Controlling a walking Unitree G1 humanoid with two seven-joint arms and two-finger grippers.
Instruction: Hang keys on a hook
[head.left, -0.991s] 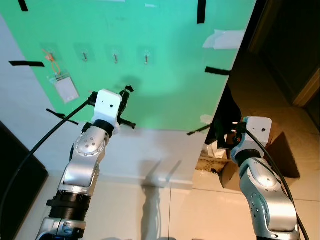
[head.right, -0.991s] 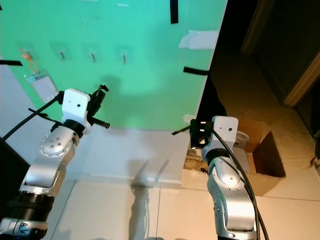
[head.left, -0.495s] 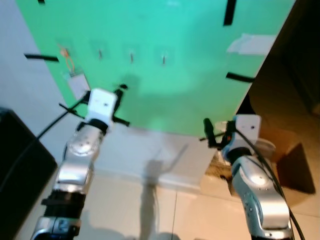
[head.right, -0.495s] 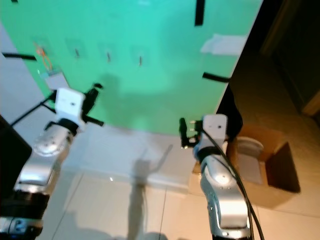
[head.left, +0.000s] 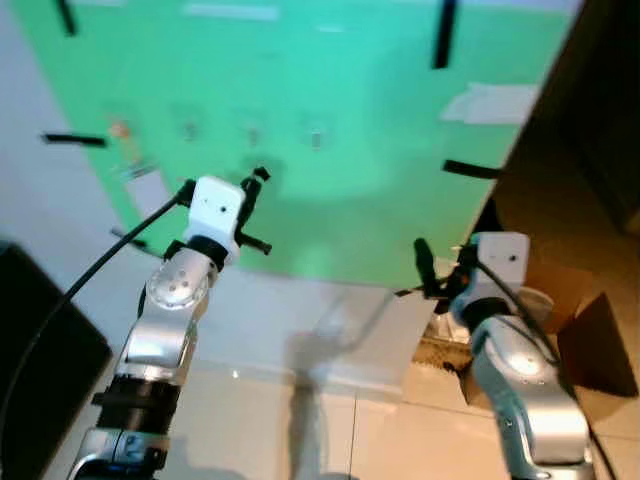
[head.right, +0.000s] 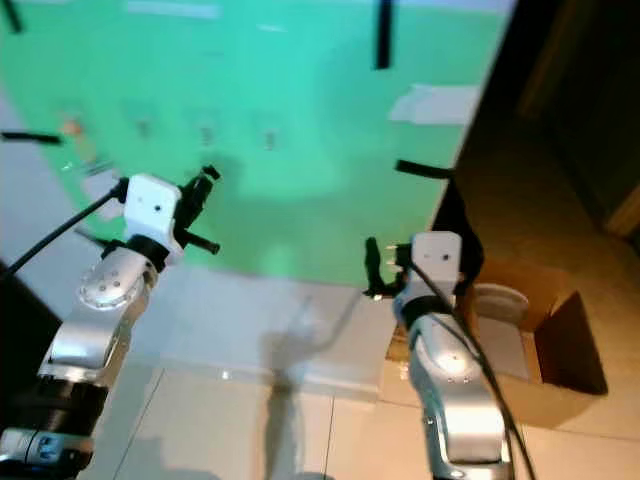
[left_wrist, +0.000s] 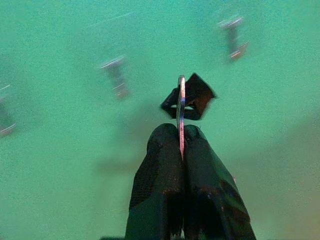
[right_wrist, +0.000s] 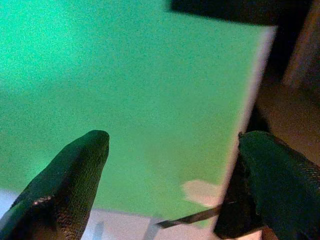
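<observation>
A green board (head.left: 380, 170) on the wall carries a row of small metal hooks (head.left: 316, 140); in the left wrist view they appear blurred, one hook (left_wrist: 116, 75) being the closest. My left gripper (head.left: 252, 192) is raised just below the hooks and shut on the keys (left_wrist: 181, 112), a thin metal piece with a black fob (left_wrist: 194, 96) sticking out past the fingertips. The keys hang apart from every hook. Off to the right and lower down, near the board's edge, my right gripper (head.left: 421, 258) is open with nothing between its fingers (right_wrist: 75, 165).
A badge on an orange lanyard (head.left: 138, 172) hangs at the left end of the hook row. Black tape strips (head.left: 470, 168) mark the board. An open cardboard box (head.left: 590, 345) stands on the floor at right, and a dark object (head.left: 40, 370) at left.
The whole picture has shifted and blurred, so the camera has moved. My left gripper still holds the keys below the hooks. The right gripper's fingers have swung out toward the board.
</observation>
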